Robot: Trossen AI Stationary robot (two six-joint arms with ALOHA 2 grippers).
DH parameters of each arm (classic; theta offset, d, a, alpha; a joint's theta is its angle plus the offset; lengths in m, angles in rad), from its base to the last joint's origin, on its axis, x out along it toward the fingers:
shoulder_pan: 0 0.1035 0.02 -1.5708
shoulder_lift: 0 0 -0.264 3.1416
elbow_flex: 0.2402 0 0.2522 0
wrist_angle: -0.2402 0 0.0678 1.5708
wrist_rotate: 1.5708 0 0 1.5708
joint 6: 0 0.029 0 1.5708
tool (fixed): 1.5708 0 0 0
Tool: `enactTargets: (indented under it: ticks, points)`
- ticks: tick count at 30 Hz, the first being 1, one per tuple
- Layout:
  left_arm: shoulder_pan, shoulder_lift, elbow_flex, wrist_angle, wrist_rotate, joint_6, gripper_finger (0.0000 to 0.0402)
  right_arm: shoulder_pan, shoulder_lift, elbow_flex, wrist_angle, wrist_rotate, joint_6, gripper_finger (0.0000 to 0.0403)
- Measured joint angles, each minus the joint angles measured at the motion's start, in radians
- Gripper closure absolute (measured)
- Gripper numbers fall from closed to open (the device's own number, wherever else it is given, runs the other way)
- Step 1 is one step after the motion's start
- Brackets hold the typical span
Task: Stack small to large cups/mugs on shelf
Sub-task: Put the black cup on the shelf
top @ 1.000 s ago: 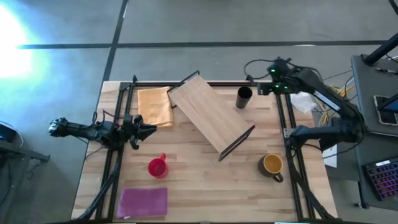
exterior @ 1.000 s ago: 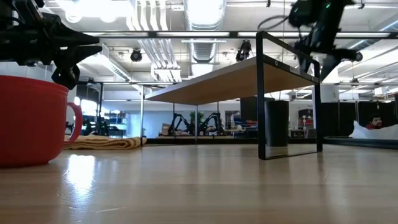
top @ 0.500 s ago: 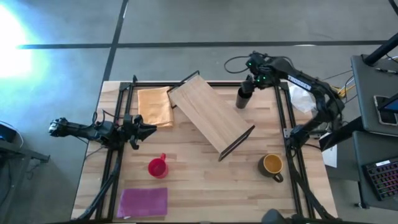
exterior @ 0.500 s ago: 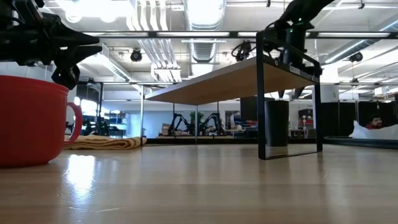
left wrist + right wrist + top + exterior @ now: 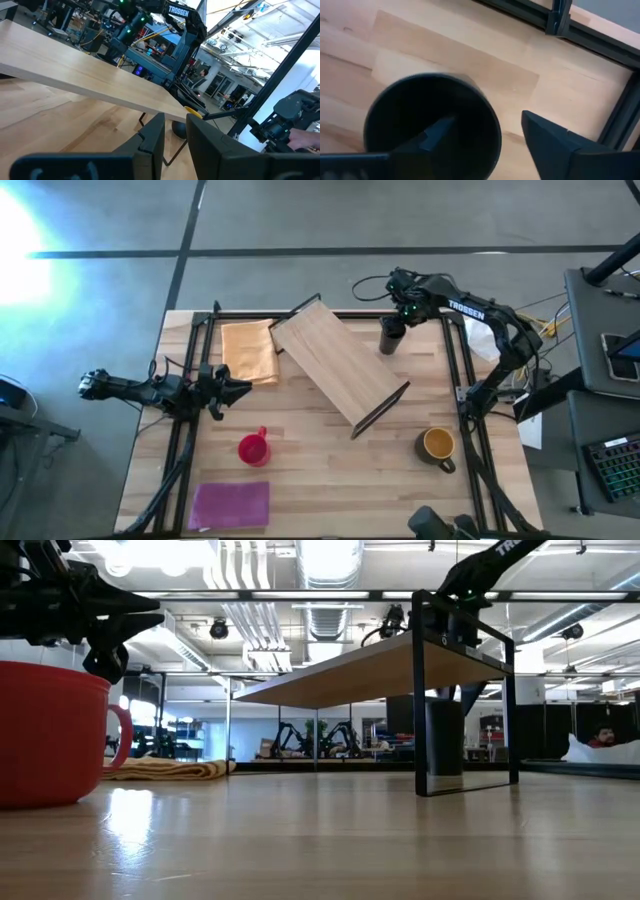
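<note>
The narrow black cup [image 5: 390,337] stands upright on the table at the far right, beside the light-wood shelf [image 5: 338,365], which stands askew on its dark end frames. My right gripper [image 5: 489,117] is open just above the cup. One finger [image 5: 436,131] is over its mouth and the other [image 5: 555,140] is outside the rim. The red mug [image 5: 253,447] stands near the front left. The dark mug with a yellow inside [image 5: 438,444] stands at the front right. My left gripper [image 5: 240,390] waits at the left edge, open by a narrow gap and empty. My right gripper comes at the black cup's rim [image 5: 492,125] from above, pointing down, one finger over the opening and one outside the wall. I cannot tell whether either finger touches the cup. The cup stands upright on the table.
An orange-tan cloth [image 5: 248,350] lies at the far left beside the shelf's end. A purple mat [image 5: 230,503] lies at the front left. Dark frame rails [image 5: 452,370] run along the table's edges. Bare wood lies between the shelf and the near edge.
My right gripper has swung from the table's far right corner toward the left and come down over the black cup, with its fingers now on either side of the rim. The cup has stayed in place.
</note>
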Motion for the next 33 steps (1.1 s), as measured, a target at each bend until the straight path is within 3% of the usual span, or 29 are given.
enactTargets:
  ticks: [17,22,28,33]
  points:
    - [0.000,0.000,0.000,0.000,0.000,0.000,0.0336,0.000,0.029,0.013,-0.033,-0.006,-0.085,0.0387]
    - [0.000,0.000,0.000,0.000,0.000,0.000,0.0336,0.006,0.004,0.090,-0.136,0.019,-0.117,0.0393]
    - [0.000,0.000,0.000,0.000,0.000,0.000,0.0336,0.041,-0.020,0.275,-0.228,0.145,-0.151,0.0394]
    - [0.000,0.000,0.000,0.000,-0.001,0.003,0.0336,0.048,-0.019,0.429,-0.253,0.156,-0.148,0.0394]
